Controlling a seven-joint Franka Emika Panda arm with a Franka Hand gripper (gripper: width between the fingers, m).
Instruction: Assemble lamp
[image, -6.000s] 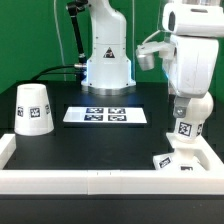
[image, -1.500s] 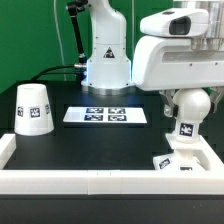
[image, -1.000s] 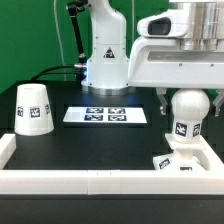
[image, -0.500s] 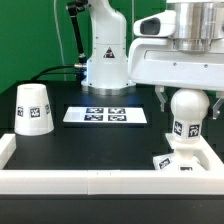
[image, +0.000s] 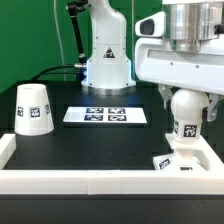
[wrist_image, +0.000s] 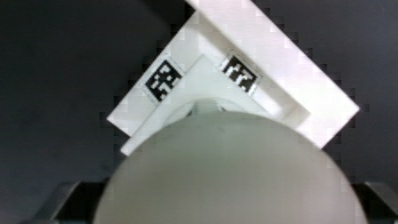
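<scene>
The round white bulb (image: 188, 107) stands neck down on the flat square base (image: 180, 161), near the front corner on the exterior view's right. A tag on its neck faces the camera. My gripper (image: 187, 102) comes down from above, one finger on each side of the bulb's globe, shut on it. In the wrist view the bulb (wrist_image: 222, 165) fills the space between my gripper's (wrist_image: 228, 206) dark fingers, and the base (wrist_image: 294, 95) with two tags lies beyond it. The tapered shade (image: 33, 107) stands alone at the exterior view's left.
The marker board (image: 106, 116) lies flat mid-table, in front of the robot's pedestal (image: 107, 65). A low white wall (image: 90, 183) borders the black table at the front and both sides. The base sits close to that wall's corner.
My hand has turned about its upright axis over the bulb. The bulb stays on the base, and its neck tag has shifted slightly toward the exterior view's left.
</scene>
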